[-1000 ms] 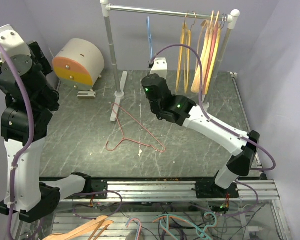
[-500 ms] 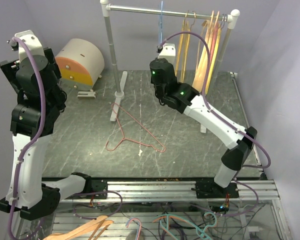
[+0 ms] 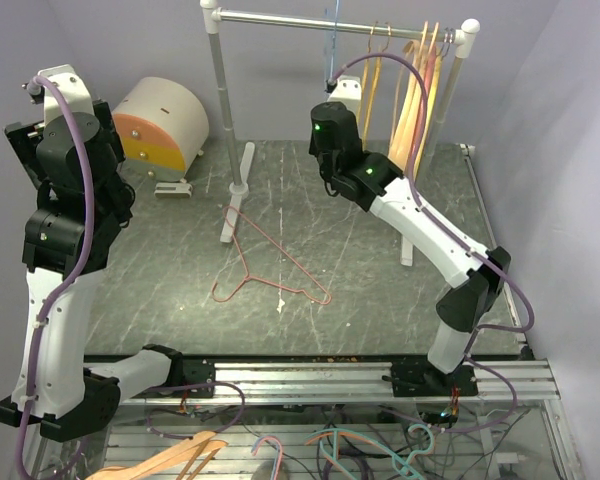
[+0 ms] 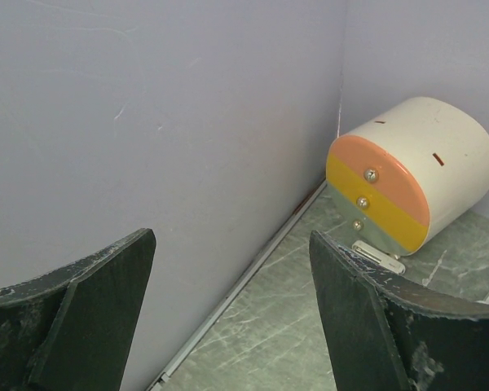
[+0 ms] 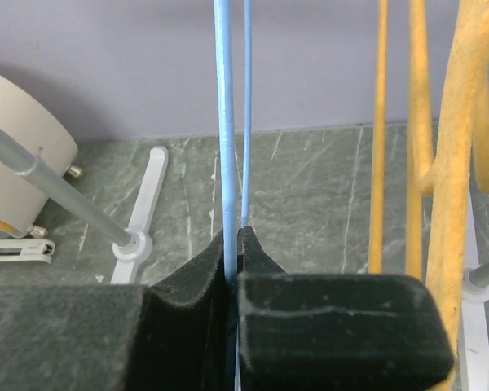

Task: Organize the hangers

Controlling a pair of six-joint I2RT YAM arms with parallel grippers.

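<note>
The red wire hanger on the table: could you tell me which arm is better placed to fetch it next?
Probably left: the left claw is open and empty, while the right claw is shut on the blue hanger at the rail.

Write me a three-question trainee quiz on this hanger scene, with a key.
1. True or false: the right arm's jaws are shut on the blue wire hanger.
2. Where is the red wire hanger? A: hung on the rail. B: lying flat on the tabletop. C: held in the left arm's jaws.
3. Fill in the blank: the left arm's jaws stand ___ with nothing between them.

Key: 1 true; 2 B; 3 open.
</note>
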